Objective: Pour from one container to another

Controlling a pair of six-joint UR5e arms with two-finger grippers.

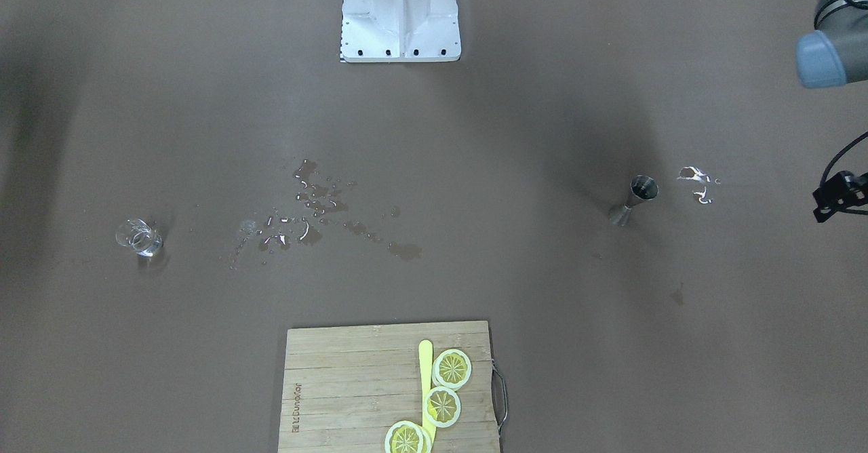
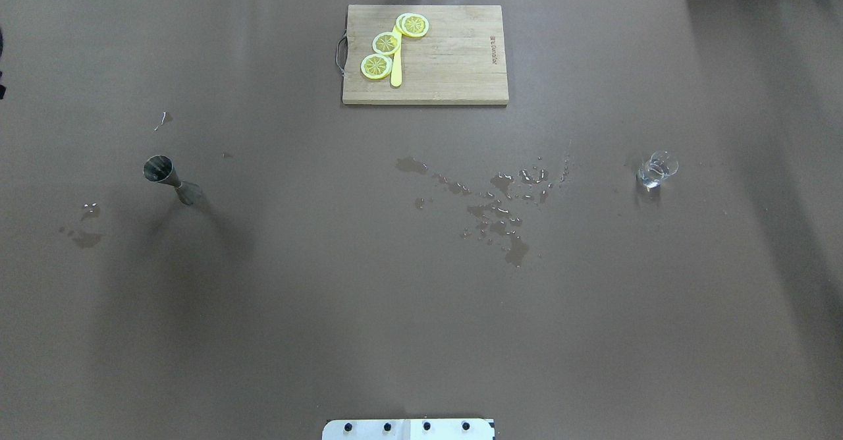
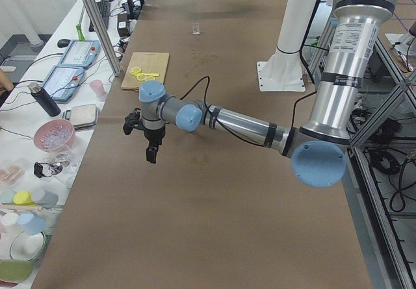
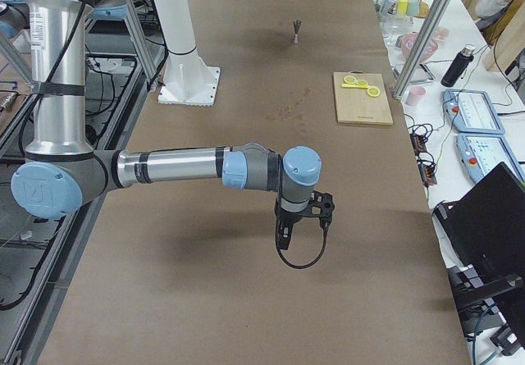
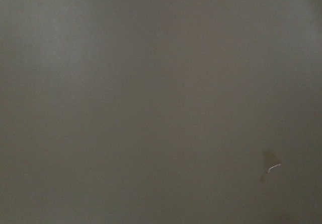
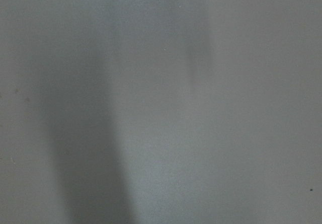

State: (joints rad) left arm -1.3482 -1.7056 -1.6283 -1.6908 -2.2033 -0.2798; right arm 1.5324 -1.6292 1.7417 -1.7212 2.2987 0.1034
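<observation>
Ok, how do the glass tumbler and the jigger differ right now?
The glass tumbler is clear, short and round; the jigger is grey metal, two cones with a narrow waist. The tumbler stands on the robot's right side, the jigger on its left. Both stand upright, untouched.

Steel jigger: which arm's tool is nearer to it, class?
Left. The left tool hangs over the table just beyond the jigger; the right tool hangs far away, near the table's opposite end.
</observation>
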